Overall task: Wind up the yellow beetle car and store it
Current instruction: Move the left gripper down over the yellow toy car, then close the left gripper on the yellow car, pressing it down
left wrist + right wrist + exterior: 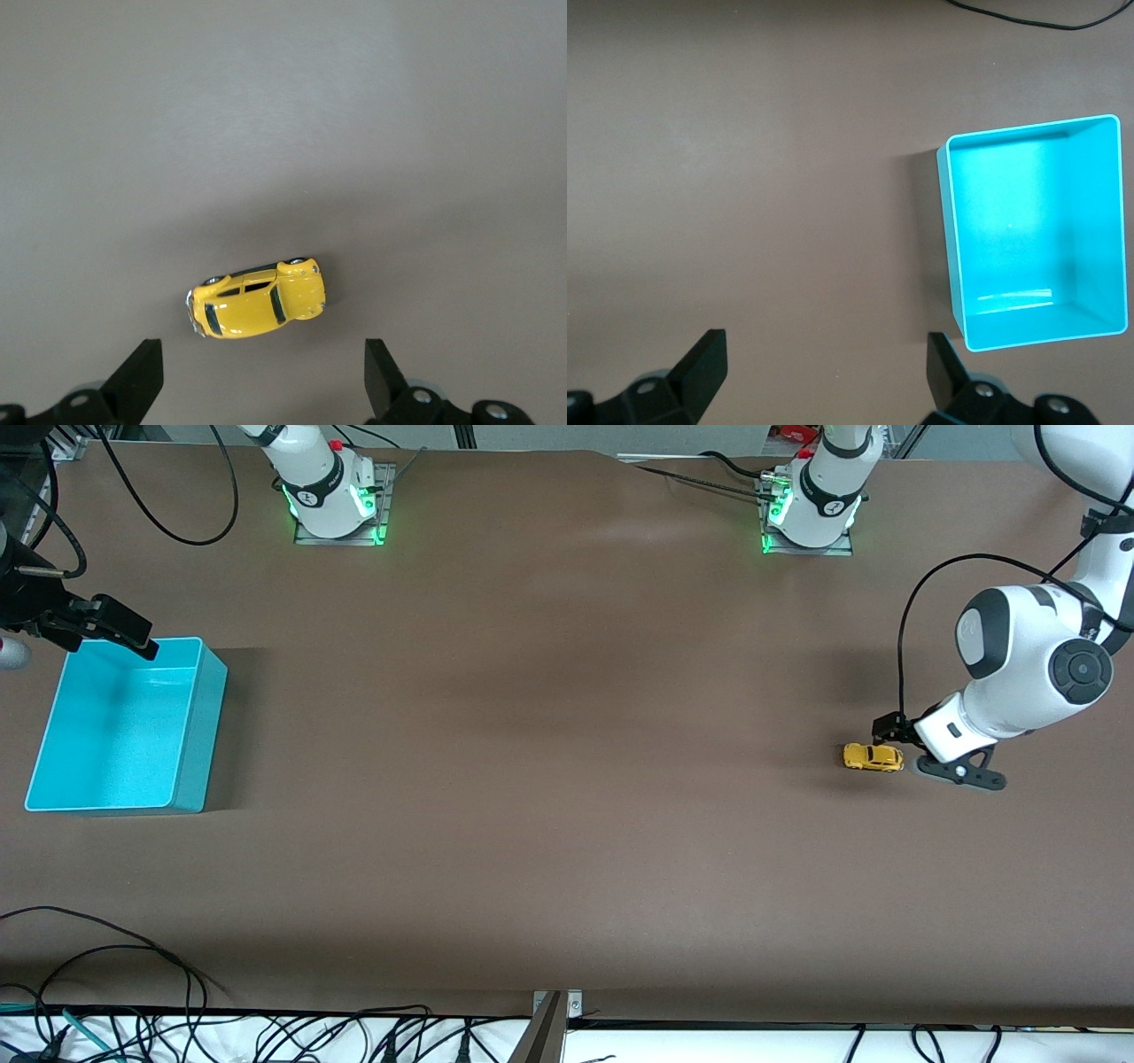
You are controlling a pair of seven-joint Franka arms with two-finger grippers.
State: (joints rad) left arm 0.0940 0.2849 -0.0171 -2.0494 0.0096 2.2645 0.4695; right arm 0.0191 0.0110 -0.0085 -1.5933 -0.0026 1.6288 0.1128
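The yellow beetle car point(873, 757) sits on the brown table near the left arm's end. In the left wrist view the car point(257, 305) lies just ahead of my fingertips, not between them. My left gripper point(893, 732) is open and empty, well above the table near the car; in its own view point(261, 359) the jaws stand wide apart. My right gripper point(133, 638) is open and empty over the edge of the turquoise bin point(190, 731), and its own view point(824, 350) shows bare table between the fingers.
The turquoise bin point(948, 239) stands empty at the right arm's end of the table. Cables point(133, 1010) lie along the table edge nearest the front camera. The two arm bases point(332, 491) stand along the top edge.
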